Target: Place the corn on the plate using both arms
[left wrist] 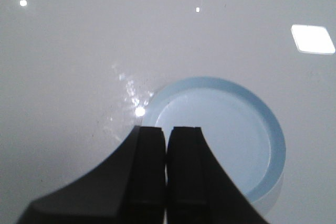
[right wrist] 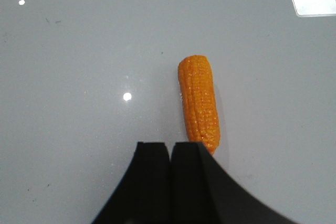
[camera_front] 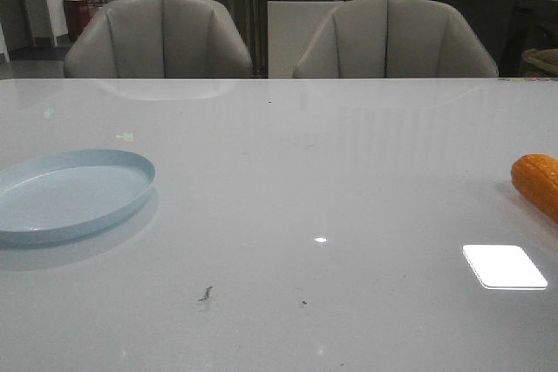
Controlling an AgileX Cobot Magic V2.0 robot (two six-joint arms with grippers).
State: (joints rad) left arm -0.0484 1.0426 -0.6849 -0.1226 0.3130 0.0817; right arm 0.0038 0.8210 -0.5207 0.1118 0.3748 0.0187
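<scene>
Glossy grey-white surface (camera_front: 288, 180) is filling the front view, reflecting ceiling lights, with two grey chairs (camera_front: 161, 37) standing behind it along the top of the frame. Corn (camera_front: 537, 182) is lying at the far right edge of that view, partly cut off by the frame; plate (camera_front: 70, 193) is sitting at the far left, well apart from it, with bare surface between the two. In the right wrist view the corn (right wrist: 199, 100) is lying flat, its long axis running roughly straight away from the right gripper (right wrist: 170, 153), nearly in line with the closed fingers and offset slightly toward the right of the frame; its near end is disappearing behind the fingertip, so contact cannot be confirmed. Right jaws are pressed together, holding nothing. Left gripper (left wrist: 167, 137) is hovering over the near rim of the plate (left wrist: 273, 140), jaws likewise clenched and empty. Judgement: the right arm is the nearer one to the corn, and its jaws will need to open across the cob's long axis before any grasp. Nothing is standing between corn and plate; only small dark specks (camera_front: 206, 293) are marking the surface near the lower centre of the front view.
</scene>
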